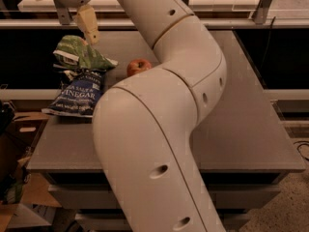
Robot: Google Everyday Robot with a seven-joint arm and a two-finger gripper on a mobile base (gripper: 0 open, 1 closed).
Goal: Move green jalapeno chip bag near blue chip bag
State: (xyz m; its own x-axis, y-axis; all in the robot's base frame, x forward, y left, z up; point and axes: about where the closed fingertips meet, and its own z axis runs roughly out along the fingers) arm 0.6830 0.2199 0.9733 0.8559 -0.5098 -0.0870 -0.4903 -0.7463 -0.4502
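Note:
The green jalapeno chip bag [79, 55] lies on the grey table [251, 129] at the far left, resting against the top edge of the blue chip bag [77, 96]. The blue bag lies flat with its white lettering facing up. My gripper [75, 21] hangs just above the green bag, open and holding nothing. Its beige finger [89, 24] points down at the bag's top. My large white arm fills the middle of the view and hides part of the table.
A red apple [138, 66] sits on the table just right of the two bags, next to my arm. Cardboard boxes [21, 187] stand on the floor left of the table. A rail and glass panel run behind the table's far edge.

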